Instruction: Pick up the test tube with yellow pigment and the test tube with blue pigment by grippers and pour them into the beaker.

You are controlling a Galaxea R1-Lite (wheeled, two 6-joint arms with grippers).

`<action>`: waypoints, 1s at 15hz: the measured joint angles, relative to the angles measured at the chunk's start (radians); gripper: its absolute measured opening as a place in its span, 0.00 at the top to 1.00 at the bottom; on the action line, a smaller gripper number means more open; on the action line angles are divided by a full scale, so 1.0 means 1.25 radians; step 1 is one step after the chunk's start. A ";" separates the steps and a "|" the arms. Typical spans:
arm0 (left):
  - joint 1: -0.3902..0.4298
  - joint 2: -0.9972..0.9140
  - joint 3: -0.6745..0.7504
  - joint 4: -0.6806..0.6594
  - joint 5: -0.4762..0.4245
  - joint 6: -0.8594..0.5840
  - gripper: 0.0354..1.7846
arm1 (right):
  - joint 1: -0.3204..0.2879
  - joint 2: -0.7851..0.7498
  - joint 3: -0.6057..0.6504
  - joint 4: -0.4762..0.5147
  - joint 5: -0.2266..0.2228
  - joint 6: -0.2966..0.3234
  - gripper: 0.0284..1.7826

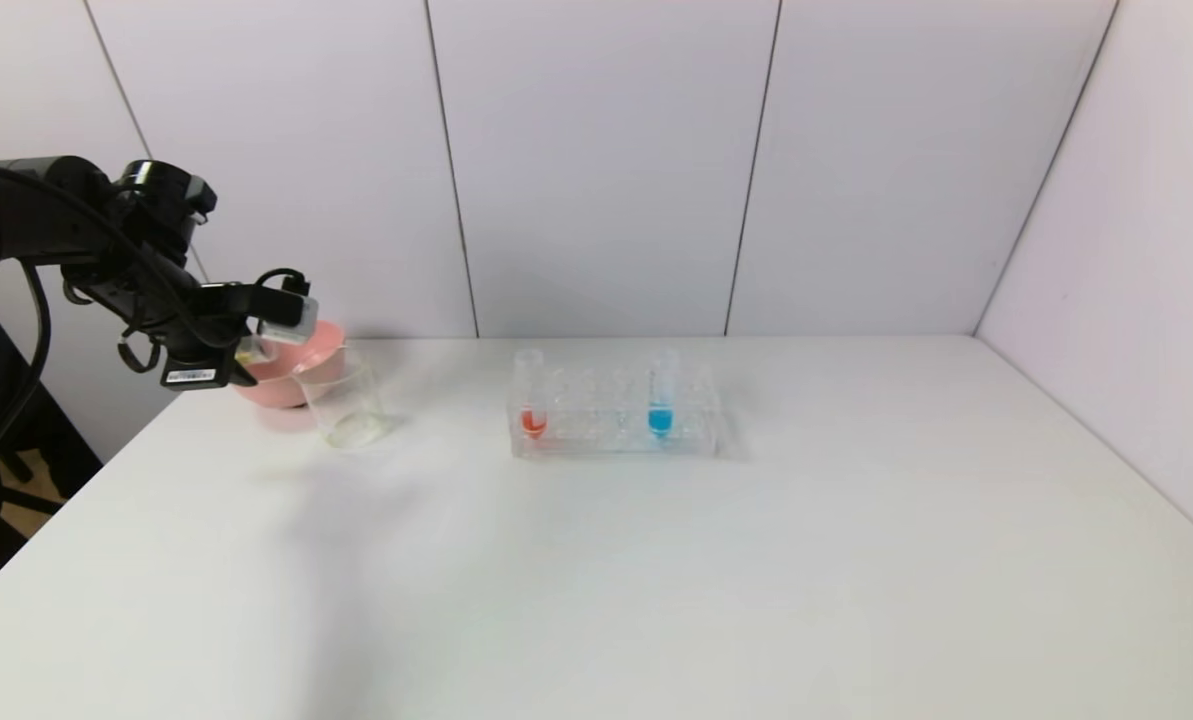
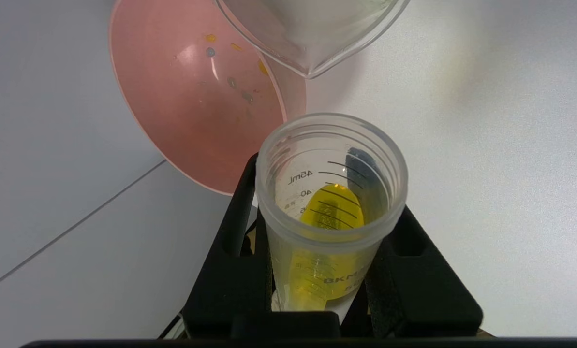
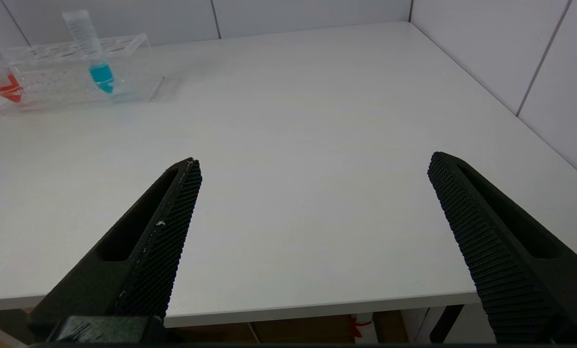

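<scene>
Step in hand: yellow pour, first of two. Left gripper (image 2: 324, 270) pinching slim clear test tube with yellow pigment (image 2: 329, 212), raised far left just beside small clear glass beaker (image 1: 346, 405), pink bowl (image 1: 301, 375) behind. Liquid still inside tube. Next, likely: bring mouth over beaker lip, tilt further. Blue-pigment clear tube (image 1: 661, 400) in clear rack (image 1: 611, 420), centre. Right gripper (image 3: 312, 203) spread wide, empty, near table edge.

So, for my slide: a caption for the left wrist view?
Left gripper tilts yellow tube toward beaker.
</scene>
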 joint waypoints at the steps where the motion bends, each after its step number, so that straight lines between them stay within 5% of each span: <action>1: 0.000 0.000 0.000 0.000 0.000 -0.001 0.71 | 0.000 0.000 0.000 0.000 0.000 0.000 0.04; 15: -0.028 0.021 -0.009 -0.011 0.075 -0.047 0.71 | 0.000 0.000 0.000 0.000 0.000 0.000 0.04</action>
